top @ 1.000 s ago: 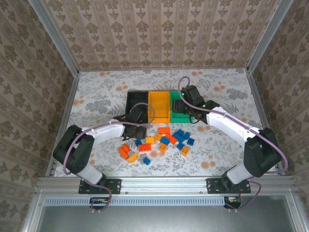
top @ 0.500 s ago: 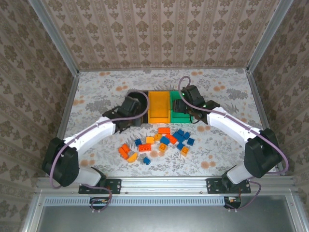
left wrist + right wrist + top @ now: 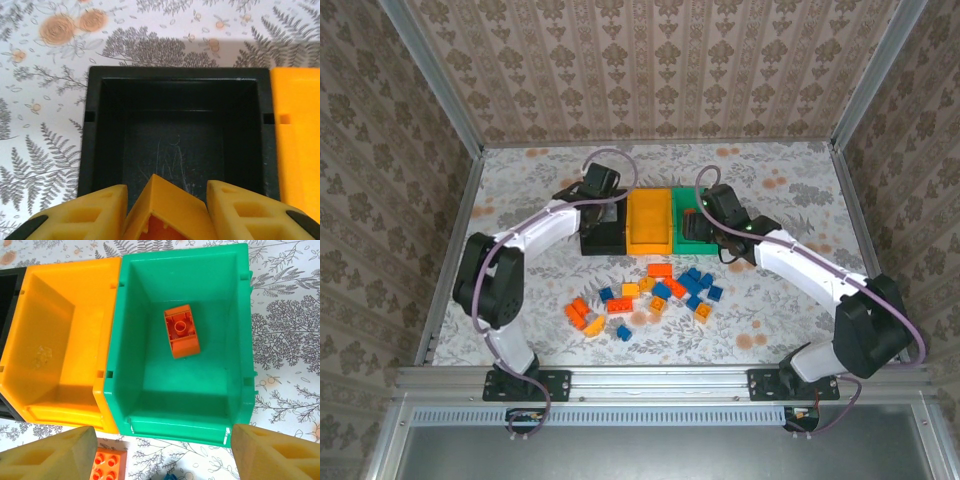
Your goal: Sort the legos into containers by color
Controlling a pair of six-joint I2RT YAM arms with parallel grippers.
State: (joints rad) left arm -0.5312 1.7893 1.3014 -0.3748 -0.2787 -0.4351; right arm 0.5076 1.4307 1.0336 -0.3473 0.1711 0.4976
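Note:
My left gripper (image 3: 166,200) is shut on a yellow-orange lego (image 3: 167,210) and hangs over the near part of the black container (image 3: 90,150), whose floor is bare. In the top view the left gripper (image 3: 603,205) is above that black container (image 3: 590,243). My right gripper (image 3: 164,440) is open and holds nothing, poised over the near wall of the green container (image 3: 240,365). An orange-red lego (image 3: 181,331) lies inside it. The yellow-orange container (image 3: 50,390) between them holds no bricks. Several loose legos (image 3: 655,290) in blue, orange-red and yellow-orange lie on the table in front of the containers.
An orange-red brick (image 3: 107,465) lies on the floral tablecloth just below the right gripper's left finger. Metal frame rails (image 3: 460,220) and patterned walls close in the table on the left, right and back.
The left gripper closed on a yellow-orange lego at the pile, and the arm swung it up and back to over the black container. The right gripper barely moved.

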